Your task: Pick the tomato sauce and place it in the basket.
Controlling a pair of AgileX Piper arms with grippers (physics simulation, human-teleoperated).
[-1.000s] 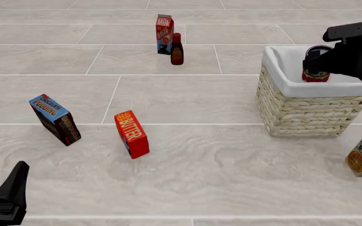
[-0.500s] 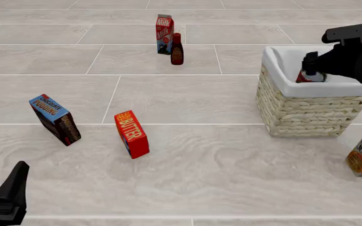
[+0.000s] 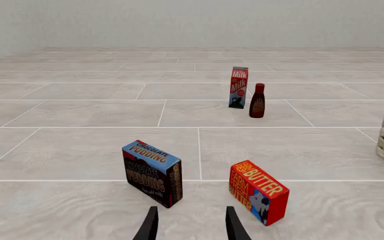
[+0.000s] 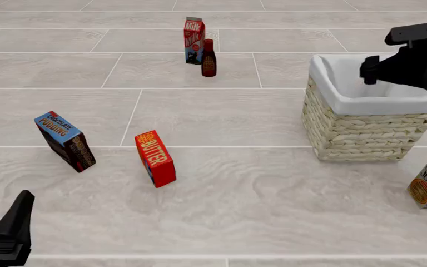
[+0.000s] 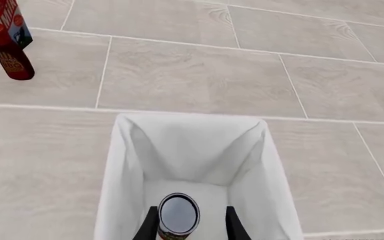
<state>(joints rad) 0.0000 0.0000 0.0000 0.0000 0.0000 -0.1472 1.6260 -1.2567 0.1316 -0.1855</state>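
Now the tomato sauce (image 5: 178,215) stands inside the basket (image 5: 122,165), below the right gripper's (image 5: 191,226) open fingers. They do not grip it.

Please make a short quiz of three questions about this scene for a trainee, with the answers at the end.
1. True or false: the tomato sauce is inside the basket.
2. What does the left tool hold? A) the butter box B) nothing C) the pudding box
3. Name the thing that stands right beside the milk carton, far from the arms.

Key: 1 true: the right wrist view shows its dark top down on the white lining. 2 B: its fingers are apart with nothing between them. 3 the dark bottle with a red cap.
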